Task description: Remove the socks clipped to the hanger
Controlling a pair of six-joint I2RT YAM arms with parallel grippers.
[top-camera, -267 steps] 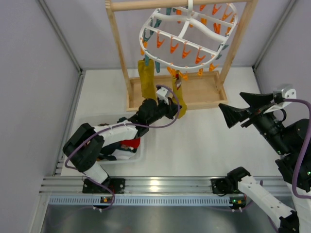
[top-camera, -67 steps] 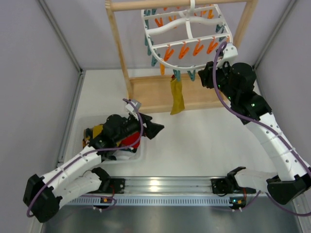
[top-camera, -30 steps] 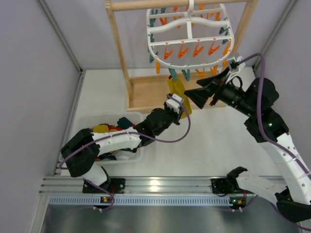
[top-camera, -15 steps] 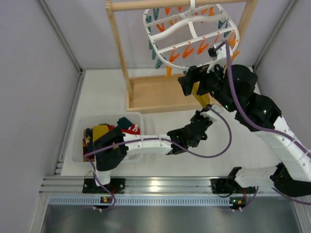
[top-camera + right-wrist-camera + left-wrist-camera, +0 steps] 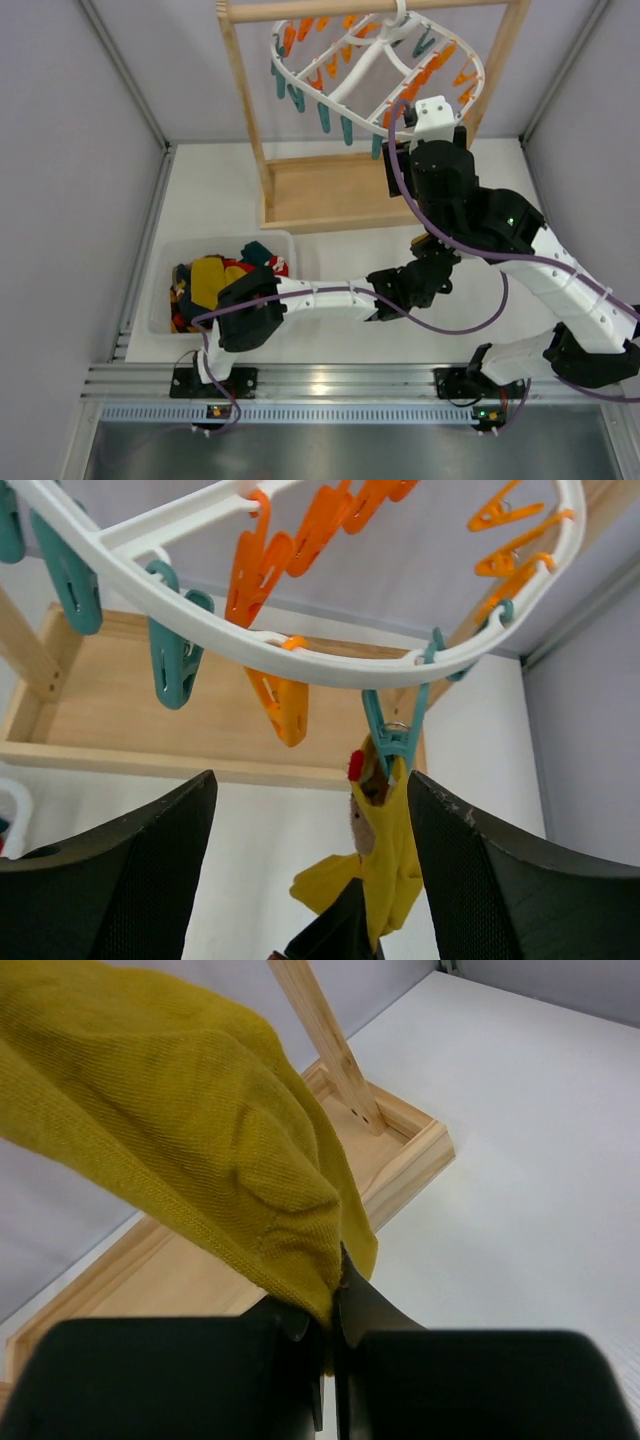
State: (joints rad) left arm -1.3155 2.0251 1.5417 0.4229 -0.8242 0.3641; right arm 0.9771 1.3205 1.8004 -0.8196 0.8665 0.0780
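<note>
A: What sat at the far left of the table?
B: A clear bin (image 5: 215, 238) near the left arm's base, with loose socks (image 5: 208, 278) heaped in it: mustard, red and dark ones.
A: And beyond it?
B: The wooden stand (image 5: 320, 190), its flat base on the table. The hanger (image 5: 330, 668) was hooked on its top bar and tilted, with orange and teal pegs dangling from the white frame.
A: Where was the left arm?
B: It was stretched across the table to the right, well past the bin. The left gripper (image 5: 330, 1295) was pinched tight on the lower edge of the mustard sock (image 5: 200, 1130). Its wrist camera showed the fabric bunched just above the closed fingers.
A: Was that sock off the hanger?
B: No. Its top end was caught in a teal peg (image 5: 393, 735) on the frame's rim, beside an orange one, and it hung from there down to the left claw.
A: And the right arm?
B: It stood over that spot from the right side. The right gripper (image 5: 310, 780) was spread wide, with the peg and sock showing between its two fingers, and in the wrist view they touched neither
</note>
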